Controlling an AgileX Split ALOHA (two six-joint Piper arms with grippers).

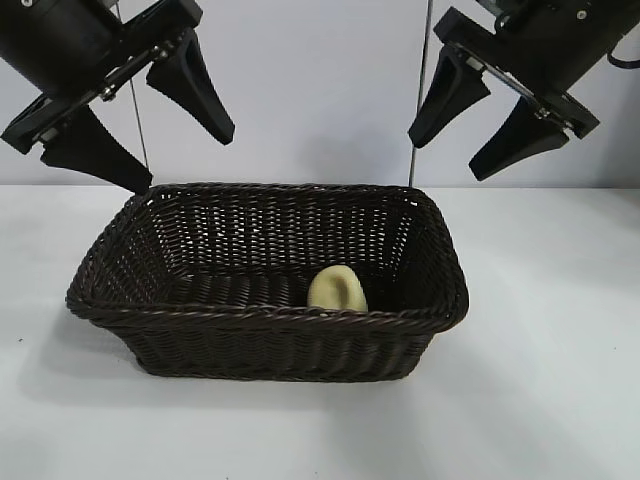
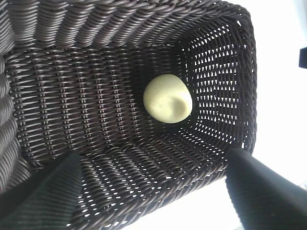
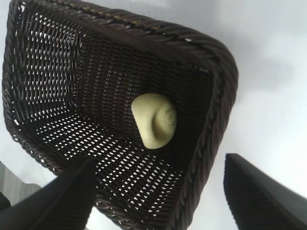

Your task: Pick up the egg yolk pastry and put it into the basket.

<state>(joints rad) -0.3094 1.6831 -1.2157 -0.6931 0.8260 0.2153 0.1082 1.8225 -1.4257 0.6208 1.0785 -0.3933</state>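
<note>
The egg yolk pastry (image 1: 337, 289) lies inside the dark wicker basket (image 1: 110, 300), tilted against the near wall toward its right end. Both wrist views also look down on the pastry (image 2: 168, 99) (image 3: 154, 120) on the basket floor. High above the basket's left rear corner hangs my left gripper (image 1: 188, 160), open with nothing between its fingers. My right gripper (image 1: 447, 160) hovers above the right rear corner, likewise open with nothing in it. Neither gripper touches the basket (image 2: 120, 33) (image 3: 211, 52) or the pastry.
The basket stands in the middle of a white table (image 1: 560, 400), with bare surface all around it. A pale wall and two thin vertical rods (image 1: 420, 110) lie behind.
</note>
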